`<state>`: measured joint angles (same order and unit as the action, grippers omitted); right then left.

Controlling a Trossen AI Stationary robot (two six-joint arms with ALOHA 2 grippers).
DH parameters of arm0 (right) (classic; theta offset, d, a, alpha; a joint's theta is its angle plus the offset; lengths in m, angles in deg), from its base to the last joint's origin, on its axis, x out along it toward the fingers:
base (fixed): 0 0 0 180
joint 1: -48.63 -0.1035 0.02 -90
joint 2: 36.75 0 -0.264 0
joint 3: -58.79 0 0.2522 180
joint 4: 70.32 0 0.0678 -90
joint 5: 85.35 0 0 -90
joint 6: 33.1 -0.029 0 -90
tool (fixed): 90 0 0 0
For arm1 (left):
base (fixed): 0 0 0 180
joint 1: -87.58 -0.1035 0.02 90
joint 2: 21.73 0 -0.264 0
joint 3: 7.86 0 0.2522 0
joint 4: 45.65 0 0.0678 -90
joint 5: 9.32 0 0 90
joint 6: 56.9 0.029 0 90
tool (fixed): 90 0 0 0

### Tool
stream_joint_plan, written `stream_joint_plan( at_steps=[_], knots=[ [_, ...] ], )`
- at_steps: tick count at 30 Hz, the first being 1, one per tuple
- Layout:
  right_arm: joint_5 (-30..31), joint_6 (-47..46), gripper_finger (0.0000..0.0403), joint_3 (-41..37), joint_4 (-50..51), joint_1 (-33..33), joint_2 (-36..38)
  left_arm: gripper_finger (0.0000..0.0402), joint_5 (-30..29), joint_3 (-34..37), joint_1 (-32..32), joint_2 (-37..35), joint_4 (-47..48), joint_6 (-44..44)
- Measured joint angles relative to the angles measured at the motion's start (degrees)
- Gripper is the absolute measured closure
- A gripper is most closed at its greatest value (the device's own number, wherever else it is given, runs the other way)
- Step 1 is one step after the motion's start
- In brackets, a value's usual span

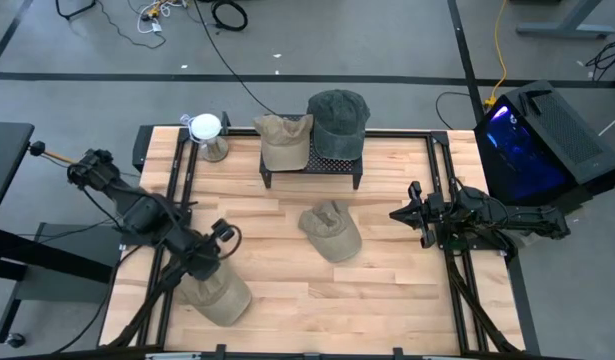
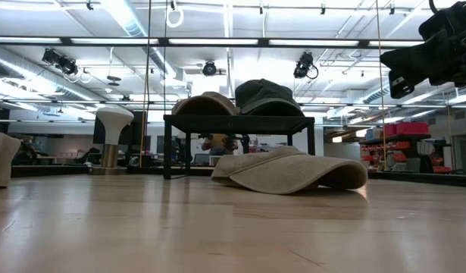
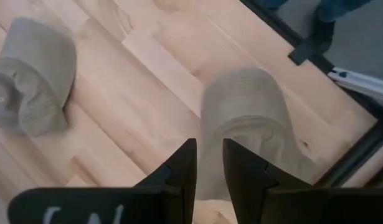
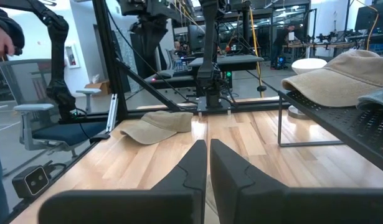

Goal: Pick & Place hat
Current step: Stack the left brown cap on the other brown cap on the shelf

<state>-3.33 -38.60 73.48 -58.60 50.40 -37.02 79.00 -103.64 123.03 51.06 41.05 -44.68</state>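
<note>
High view shows left claw [image 1: 209,262] part open above the soft, light tan hat [image 1: 219,295] crown at seven o'clock.

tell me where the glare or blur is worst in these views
High view: blue-violet glow blows out on the computer case beside the table. Low view: ceiling lights flare, and the near table is soft. Left wrist view: the hats and table blur behind the fingers.
</note>
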Motion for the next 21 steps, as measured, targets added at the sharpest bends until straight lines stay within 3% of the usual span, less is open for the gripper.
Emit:
stream_joint_plan(
  at_steps=[11,21],
  knots=[
    [0.00,0.00,0.0378,0.00,-0.01,0.00,-0.02,0.0310,-1.08,10.35,4.10,-0.11,-3.36,-3.86],
    [0.01,0.02,0.0378,0.00,0.00,0.01,0.00,0.0207,-1.07,18.27,6.13,-0.11,-10.34,-5.62]
  ],
)
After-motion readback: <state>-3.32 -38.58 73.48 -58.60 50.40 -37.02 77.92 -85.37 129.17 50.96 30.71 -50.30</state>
